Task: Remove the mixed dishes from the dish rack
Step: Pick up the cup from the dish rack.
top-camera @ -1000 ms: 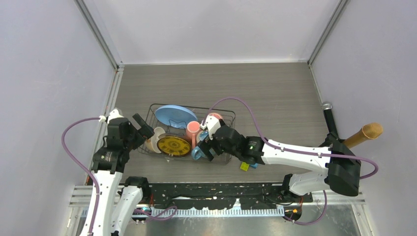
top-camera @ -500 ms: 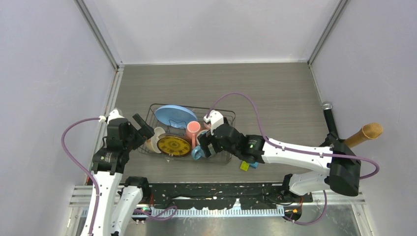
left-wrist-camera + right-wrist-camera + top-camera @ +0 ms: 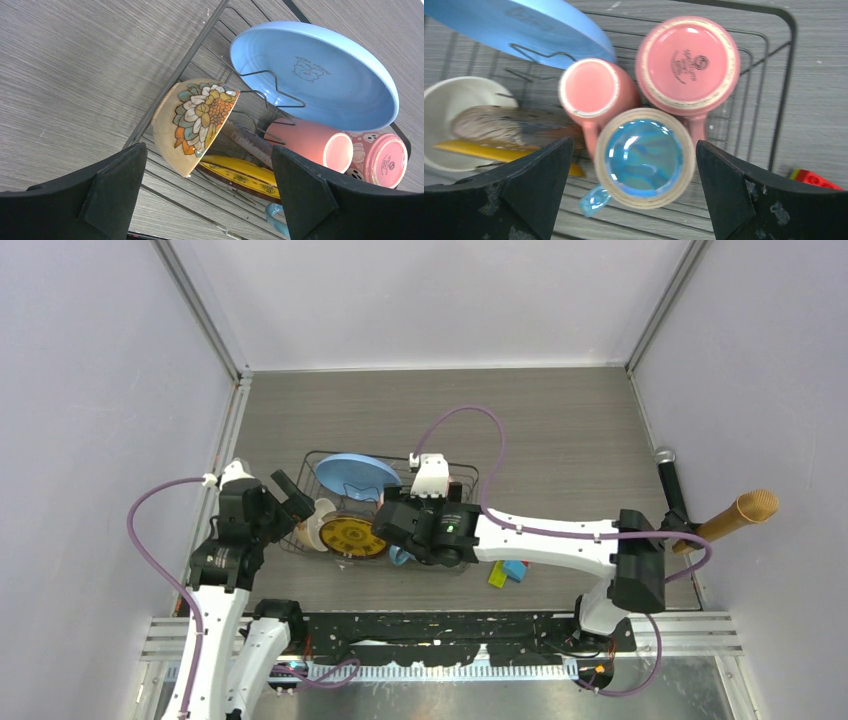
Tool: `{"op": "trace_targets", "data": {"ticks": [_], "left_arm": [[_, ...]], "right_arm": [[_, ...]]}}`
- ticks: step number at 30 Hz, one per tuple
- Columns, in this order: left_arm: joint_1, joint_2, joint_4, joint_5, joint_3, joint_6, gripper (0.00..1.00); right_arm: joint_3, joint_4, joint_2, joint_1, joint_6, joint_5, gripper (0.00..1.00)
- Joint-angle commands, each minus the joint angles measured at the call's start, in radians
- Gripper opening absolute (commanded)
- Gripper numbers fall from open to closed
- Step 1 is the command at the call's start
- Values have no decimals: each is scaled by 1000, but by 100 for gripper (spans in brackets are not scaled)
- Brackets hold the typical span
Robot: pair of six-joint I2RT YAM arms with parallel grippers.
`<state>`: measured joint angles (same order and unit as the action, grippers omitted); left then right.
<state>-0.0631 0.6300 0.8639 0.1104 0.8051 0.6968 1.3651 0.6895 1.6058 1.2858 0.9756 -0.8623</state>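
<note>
1. Our right pincer (image 3: pixel 634 150) is released, jaws spread wide. It hangs straight over the blue mug (image 3: pixel 644 157) with a finger off each flank and grasps nothing.
2. That mug shows us its foot ring, so we judge it stands mouth down, at the near side of the rack (image 3: pixel 786 65). Its handle (image 3: pixel 594 200) pokes out near-left, toward one finger.
3. The salmon mug (image 3: pixel 591 90) touches it far-left and the pink mug (image 3: pixel 688 64) far-right. We should come down on the free flanks, miss the handle and close on the wall alone, pinching no neighbour.
4. We should then lift straight up until the rim clears the wires, and only then swing away.
5. Farther out, the blue plate (image 3: pixel 524 25) leans at the far side. The bowl (image 3: pixel 195 125) stands on edge against the left wall, and the yellow plate (image 3: pixel 240 172) lies near it. All six dishes sit in the rack, so we reckon unloading has barely begun.
6. Our left pincer (image 3: pixel 207 152) is also released and empty. It hovers outside the rack's left edge and faces the bowl, best kept apart during the lift.
7. On the worktop (image 3: pixel 560 420), blocks (image 3: pixel 507 573) lie just right of the rack; we should set the mug clear of them.
</note>
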Motion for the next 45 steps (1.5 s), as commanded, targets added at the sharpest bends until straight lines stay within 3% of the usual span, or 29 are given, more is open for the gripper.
{"op": "trace_targets", "data": {"ticks": [1, 17, 45], "left_arm": [[4, -17, -51, -13, -8, -13, 99], [5, -33, -72, -38, -25, -11, 99], [4, -47, -77, -63, -30, -14, 99]], "right_arm": [[72, 194, 20, 6, 173, -155, 100], [125, 206, 130, 6, 222, -64, 100], [34, 228, 217, -22, 328, 101, 100]]}}
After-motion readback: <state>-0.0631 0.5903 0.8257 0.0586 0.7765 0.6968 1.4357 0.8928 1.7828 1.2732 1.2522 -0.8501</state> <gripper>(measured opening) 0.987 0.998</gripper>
